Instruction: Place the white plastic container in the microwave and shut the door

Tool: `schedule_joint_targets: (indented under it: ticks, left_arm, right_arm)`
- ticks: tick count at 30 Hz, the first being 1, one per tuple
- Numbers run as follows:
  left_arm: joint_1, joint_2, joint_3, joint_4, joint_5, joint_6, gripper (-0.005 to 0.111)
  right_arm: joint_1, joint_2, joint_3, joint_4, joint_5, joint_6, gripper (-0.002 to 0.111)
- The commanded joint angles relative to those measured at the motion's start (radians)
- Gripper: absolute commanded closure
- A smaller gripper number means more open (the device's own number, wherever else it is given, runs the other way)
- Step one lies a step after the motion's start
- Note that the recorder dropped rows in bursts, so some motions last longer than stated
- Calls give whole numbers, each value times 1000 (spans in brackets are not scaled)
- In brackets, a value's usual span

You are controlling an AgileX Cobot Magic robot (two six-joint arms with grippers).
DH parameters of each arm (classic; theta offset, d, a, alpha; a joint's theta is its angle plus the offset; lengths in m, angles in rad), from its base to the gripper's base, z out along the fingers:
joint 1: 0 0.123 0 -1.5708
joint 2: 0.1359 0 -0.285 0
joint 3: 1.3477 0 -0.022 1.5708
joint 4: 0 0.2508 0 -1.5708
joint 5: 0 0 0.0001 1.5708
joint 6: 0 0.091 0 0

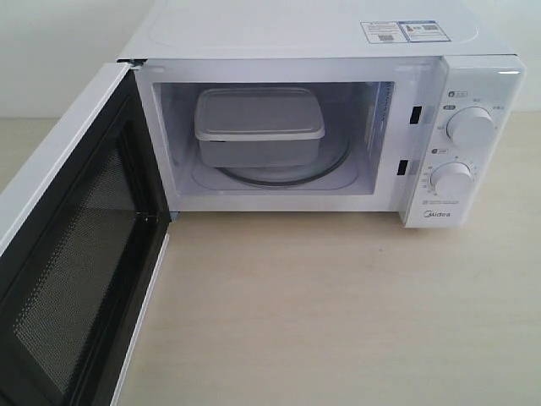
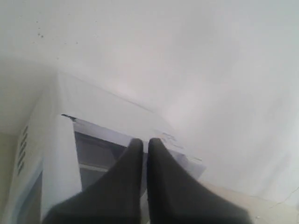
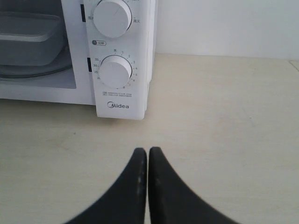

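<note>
The white plastic container [image 1: 258, 125] sits on the glass turntable [image 1: 287, 176] inside the white microwave [image 1: 473, 152]; the right wrist view also catches the container [image 3: 25, 39]. The door [image 1: 72, 271] stands swung wide open toward the left front, its dark mesh window facing inward. Neither gripper appears in the exterior view. My left gripper [image 2: 145, 142] is shut and empty, raised to the left of the microwave [image 2: 93, 112] and looking past its top. My right gripper [image 3: 147, 151] is shut and empty, low over the table in front of the dial panel [image 3: 114, 70].
The microwave stands on a pale wooden table [image 1: 338, 313] against a white wall [image 1: 51, 51]. Label stickers [image 1: 404, 31] lie on the microwave's top. Bare table stretches in front of the microwave and to its right [image 3: 224, 107].
</note>
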Motion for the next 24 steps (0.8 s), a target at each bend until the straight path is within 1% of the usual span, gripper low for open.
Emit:
schedule_joint_targets:
  ticks: [1,2,3,6,7,8,10,13,15,18,24]
  left_arm:
    - [2,118,-89,-99,-2,24,102]
    - [2,210,-135,-99,40,24,102]
    - [2,309,-193,-86,117,56,102]
    - [2,660,-418,70,484,127,102]
    - [2,759,-475,135,538,129,102]
    - [2,836,-520,212,538,134,102]
    - [2,896,-559,325,538,113,102]
    - [2,940,-567,471,538,78,102]
    - [2,965,-545,512,538,78,102]
    - [-1,975,-477,513,538,92,102]
    - [-1,975,-331,503,538,187,102]
  right_arm:
    - [-2,-5,0,-12,-3,-2,107]
    - [-2,-5,0,-12,-3,-2,107]
    - [-2,-5,0,-12,-3,-2,107]
    - [-2,-5,0,-12,-3,-2,107]
    - [-2,-5,0,-12,-3,-2,107]
    - [-2,-5,0,-12,-3,-2,107]
    - [-2,-5,0,-12,-3,-2,107]
    - [-2,-5,0,-12,-3,-2,107]
    - [-2,-5,0,-12,-3,-2,107]
    - [-2,-5,0,-12,-3,-2,107]
    - [-2,-5,0,-12,-3,-2,107]
